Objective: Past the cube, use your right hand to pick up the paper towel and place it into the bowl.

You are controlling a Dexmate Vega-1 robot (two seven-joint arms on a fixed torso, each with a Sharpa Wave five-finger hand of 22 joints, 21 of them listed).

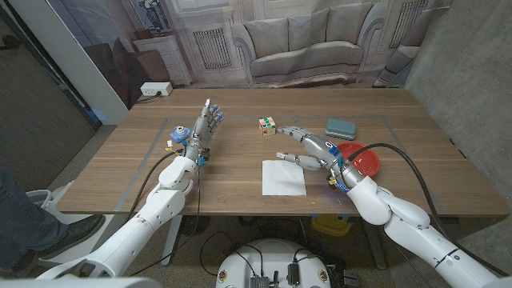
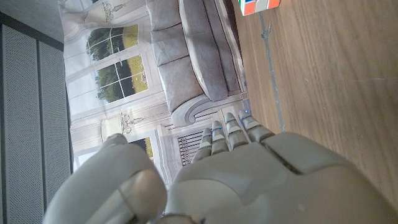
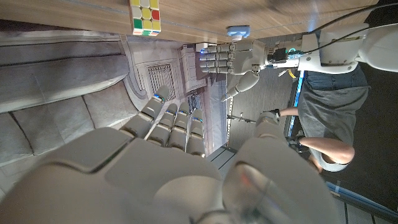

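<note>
The paper towel (image 1: pixel 284 178) lies flat on the table (image 1: pixel 240 172), nearer than the cube (image 1: pixel 267 125) and left of the red bowl (image 1: pixel 364 158). The right hand (image 1: pixel 314 149) hovers just beyond its far right corner, fingers spread, empty. The left hand (image 1: pixel 202 128) waits open, far left. The towel looks light, limp and thin, so pinching a raised edge or corner seems best.
</note>
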